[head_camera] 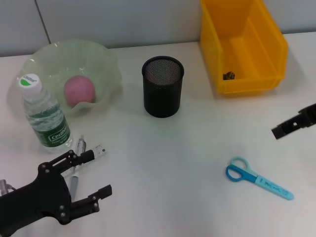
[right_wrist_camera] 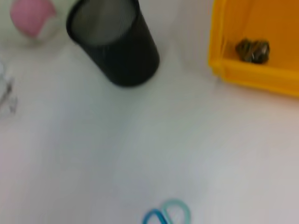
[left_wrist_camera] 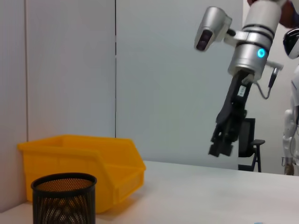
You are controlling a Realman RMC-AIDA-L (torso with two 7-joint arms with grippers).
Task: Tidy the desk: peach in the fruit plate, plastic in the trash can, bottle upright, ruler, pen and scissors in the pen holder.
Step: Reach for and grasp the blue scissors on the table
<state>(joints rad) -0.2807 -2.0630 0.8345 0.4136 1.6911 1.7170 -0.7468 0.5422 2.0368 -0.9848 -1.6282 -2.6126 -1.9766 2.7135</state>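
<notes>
With peach, bottle and plastic sorted, our spread left end effector (head_camera: pixel 89 173) hovers over the pen (head_camera: pixel 75 178), which we must pinch next.

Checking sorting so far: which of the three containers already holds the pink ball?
The pale green wavy-rimmed bowl holds the pink fuzzy ball; the black mesh cup and yellow bin don't.

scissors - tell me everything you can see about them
The scissors are small, with two loop handles, one blue and one pale teal, and a light blue cover with faint print over the blade. They look plastic, are closed, and lie flat on the white desk, handles toward the robot's left. Nothing touches them.
</notes>
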